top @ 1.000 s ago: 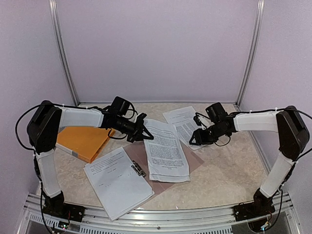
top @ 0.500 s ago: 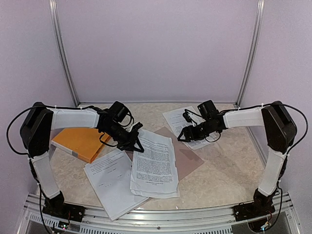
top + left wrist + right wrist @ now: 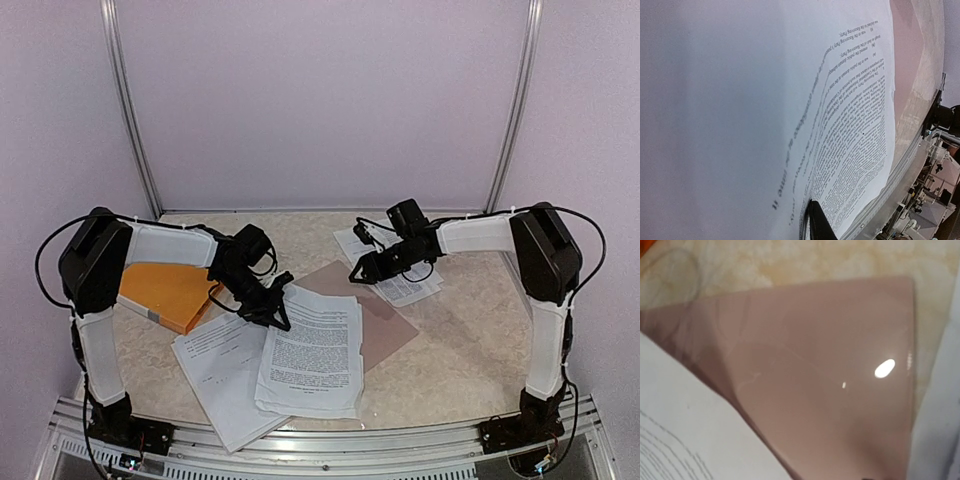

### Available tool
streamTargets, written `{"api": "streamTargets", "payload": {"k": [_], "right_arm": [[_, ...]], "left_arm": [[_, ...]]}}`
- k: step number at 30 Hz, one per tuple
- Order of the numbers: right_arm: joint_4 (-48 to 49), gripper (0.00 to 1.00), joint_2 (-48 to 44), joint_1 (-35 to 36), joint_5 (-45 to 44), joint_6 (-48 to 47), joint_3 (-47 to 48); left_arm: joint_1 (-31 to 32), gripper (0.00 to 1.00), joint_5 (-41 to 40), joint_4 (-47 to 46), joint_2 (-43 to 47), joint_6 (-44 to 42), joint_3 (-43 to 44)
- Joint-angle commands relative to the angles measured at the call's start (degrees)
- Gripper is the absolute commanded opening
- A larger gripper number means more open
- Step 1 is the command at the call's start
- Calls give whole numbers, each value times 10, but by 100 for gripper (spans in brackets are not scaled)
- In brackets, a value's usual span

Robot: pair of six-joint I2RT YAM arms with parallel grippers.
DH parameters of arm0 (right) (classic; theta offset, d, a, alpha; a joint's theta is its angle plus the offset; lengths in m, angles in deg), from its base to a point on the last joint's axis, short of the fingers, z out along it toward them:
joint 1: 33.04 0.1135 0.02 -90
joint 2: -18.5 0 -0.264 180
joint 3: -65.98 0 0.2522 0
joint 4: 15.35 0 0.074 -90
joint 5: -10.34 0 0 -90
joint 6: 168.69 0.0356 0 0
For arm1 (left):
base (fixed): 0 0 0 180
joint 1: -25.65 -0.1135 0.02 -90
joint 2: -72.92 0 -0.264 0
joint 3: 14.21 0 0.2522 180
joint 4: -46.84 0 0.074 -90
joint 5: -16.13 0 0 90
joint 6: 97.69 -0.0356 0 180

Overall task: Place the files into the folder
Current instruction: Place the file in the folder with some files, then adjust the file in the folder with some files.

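Left gripper (image 3: 277, 307) is resting at the far-left corner of the white printed paper sheets (image 3: 315, 350), which are lying across the translucent brown plastic folder (image 3: 385, 325); right gripper (image 3: 362, 272) is hovering beyond. Neither claw's spread is showing. Dragged unevenly, the loose sheets are risking fanning off the folder.

Bare surface (image 3: 470, 340) to pass over at the right front, beyond the pink folder flap (image 3: 385, 320), and along the back wall between the two arms. Crowded on the left and middle by an orange book (image 3: 165, 290), a white sheet (image 3: 225, 375) and the stack of printed papers (image 3: 315, 350), with the left gripper (image 3: 279, 315) low at the stack's far corner. Hemmed in at the back right by more papers (image 3: 405, 285) and the right gripper (image 3: 358, 275) over the flap's far corner.
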Motion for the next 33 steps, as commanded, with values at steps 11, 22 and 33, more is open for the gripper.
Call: {"api": "streamTargets", "payload": {"k": [11,22,33], "right_arm": [[-44,46,22,16,8,-42,-23],[-43,36,35,22,-6,-45,-27],[-40,29,39,29,-11,-40,-29]], "left_arm": [[2,31,-9,-4,-10,2,3],[2,37,-13,-13,-10,13,-4],[2,38,-15,-15,-11,16,-8]]}}
